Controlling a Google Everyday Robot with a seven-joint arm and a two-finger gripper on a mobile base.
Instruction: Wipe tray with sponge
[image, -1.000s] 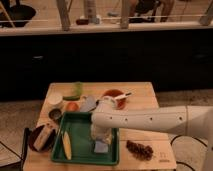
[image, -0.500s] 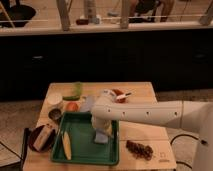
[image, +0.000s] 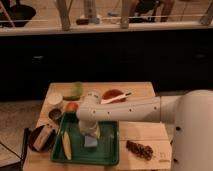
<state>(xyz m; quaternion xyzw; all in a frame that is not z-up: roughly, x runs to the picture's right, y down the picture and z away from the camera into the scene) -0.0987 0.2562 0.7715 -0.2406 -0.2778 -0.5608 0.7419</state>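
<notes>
The dark-green tray (image: 107, 150) lies on the wooden table at the front, left of centre. The light-blue sponge (image: 90, 141) rests on the tray's floor near its middle. My gripper (image: 89, 131) comes down from the white arm that reaches in from the right and stands directly over the sponge, touching or pressing it. A long yellow corn-like piece (image: 66, 145) lies along the tray's left side.
A dark round bowl (image: 42, 138) with a pale item sits left of the tray. A red bowl with a utensil (image: 114, 95), a white cup (image: 55, 99), a green item (image: 76, 90), an orange ball (image: 72, 107) and a small dark dish (image: 55, 115) stand behind. A brown clump (image: 140, 149) lies right.
The arm and gripper have shifted left and slightly toward the back over the tray, and the sponge has moved with them from the tray's front toward its middle.
</notes>
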